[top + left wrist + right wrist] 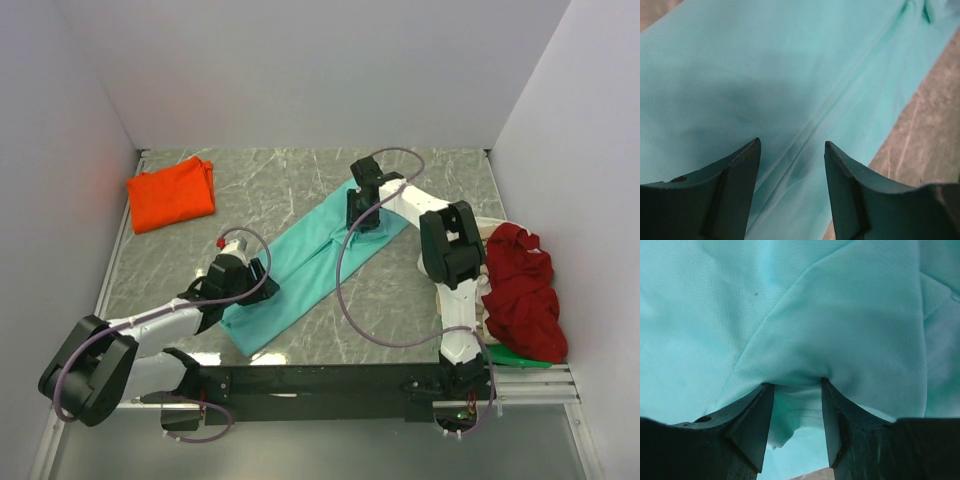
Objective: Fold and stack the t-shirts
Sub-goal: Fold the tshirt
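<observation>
A teal t-shirt (310,262) lies folded into a long strip, running diagonally across the marble table. My left gripper (258,278) is open just above the strip's near left end; the left wrist view shows the teal cloth (790,65) with a lengthwise crease between my spread fingers (792,145). My right gripper (362,222) is at the far right end. In the right wrist view its jaws (797,382) stand apart with a teal fold (840,315) draped over the tips and a stitched hem between them. A folded orange t-shirt (172,193) lies at the far left.
A crumpled dark red t-shirt (522,290) is heaped at the right edge on top of a green one (525,357) and pale cloth (484,312). White walls close in the table on three sides. Bare marble (930,135) shows beside the strip.
</observation>
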Motion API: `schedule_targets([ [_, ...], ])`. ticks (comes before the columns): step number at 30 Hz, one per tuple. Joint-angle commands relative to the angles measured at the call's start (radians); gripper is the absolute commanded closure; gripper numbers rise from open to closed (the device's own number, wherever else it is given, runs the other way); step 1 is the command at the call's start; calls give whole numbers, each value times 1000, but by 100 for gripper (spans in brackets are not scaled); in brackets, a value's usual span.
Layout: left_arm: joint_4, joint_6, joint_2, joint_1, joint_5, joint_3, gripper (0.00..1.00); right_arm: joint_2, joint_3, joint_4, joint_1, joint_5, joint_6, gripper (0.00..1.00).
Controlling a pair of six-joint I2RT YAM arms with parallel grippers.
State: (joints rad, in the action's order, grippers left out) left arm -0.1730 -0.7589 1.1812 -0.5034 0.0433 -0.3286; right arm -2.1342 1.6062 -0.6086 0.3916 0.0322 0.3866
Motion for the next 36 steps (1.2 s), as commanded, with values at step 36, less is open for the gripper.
schedule_targets([
  [36, 325, -85, -390, -113, 18, 65, 41, 151, -48, 89, 33, 185, 0, 50],
])
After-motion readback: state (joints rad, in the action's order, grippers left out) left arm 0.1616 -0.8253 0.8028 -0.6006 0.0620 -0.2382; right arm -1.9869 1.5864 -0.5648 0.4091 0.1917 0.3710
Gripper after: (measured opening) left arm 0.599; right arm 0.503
